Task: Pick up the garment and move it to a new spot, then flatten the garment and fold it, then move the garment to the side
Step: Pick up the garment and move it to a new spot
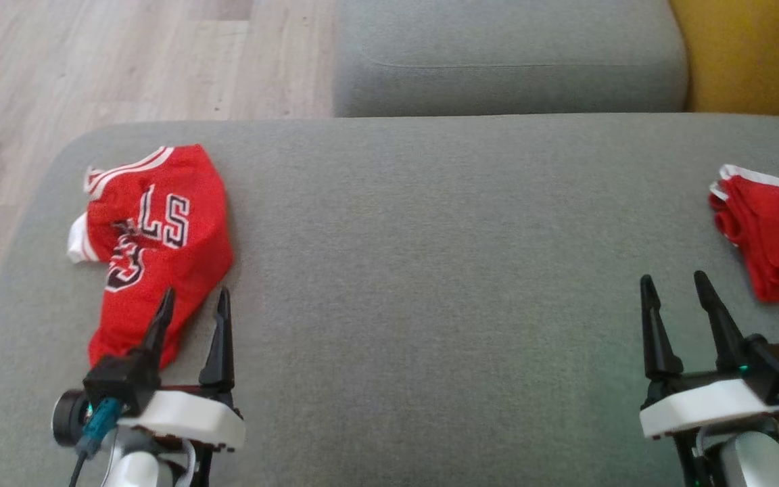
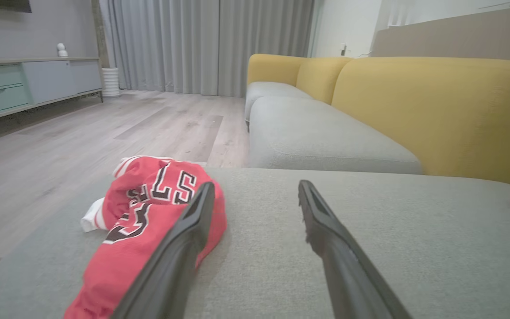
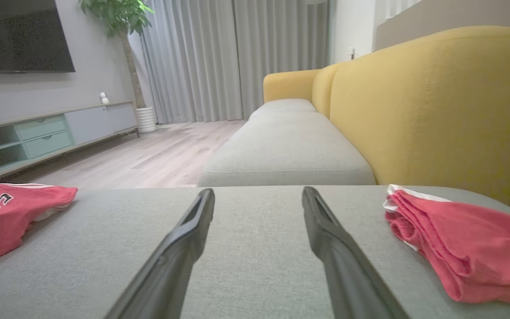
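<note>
Pickup not yet begun: left gripper and right gripper gape empty; lettered red jersey just ahead of left gripper, likely needs reach and pinch.

On my feed, the left gripper has two long matte-black fingers tapering to points, seated in a black block above a rounded white plastic wrist shell. Left of that shell I see a round black camera barrel and a teal plug trailing a black cable. Below it, a pale forearm. The right gripper looks built the same
</note>
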